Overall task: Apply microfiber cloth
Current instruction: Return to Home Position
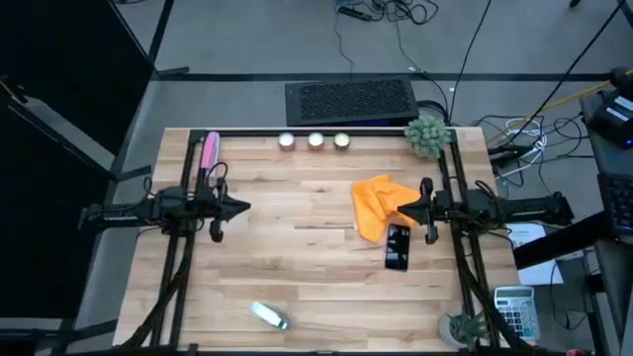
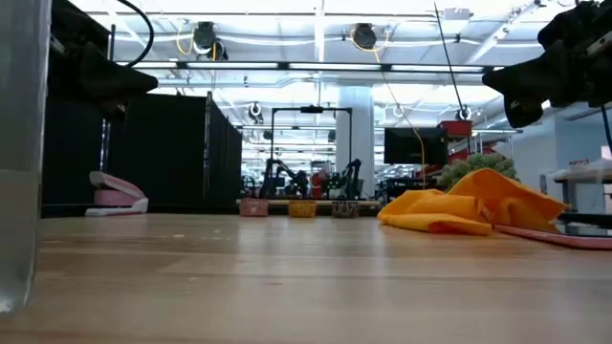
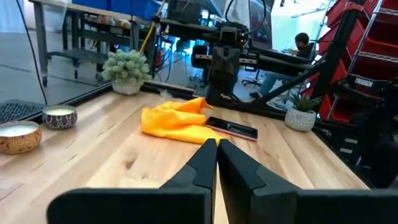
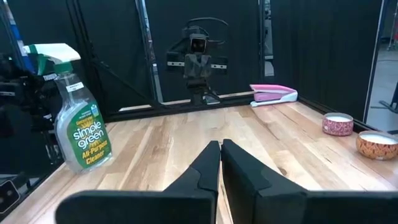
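The spray bottle (image 4: pixel 78 118) reads "simple green All-Purpose Cleaner". It stands upright, well apart from the black phone (image 1: pixel 398 247), near the front edge of the surface (image 1: pixel 316 267). Both pincers are clenched tight and hold nothing. The right pincer (image 1: pixel 401 210) hangs raised just beside the phone, and the left pincer (image 1: pixel 242 208) is far across from it. The microfiber cloth (image 1: pixel 376 206) lies crumpled, touching the phone's far end. Beyond the phone, along the far edge, are a plant (image 1: pixel 427 133), three candles (image 1: pixel 316 140) and a pink stapler (image 1: pixel 210 153).
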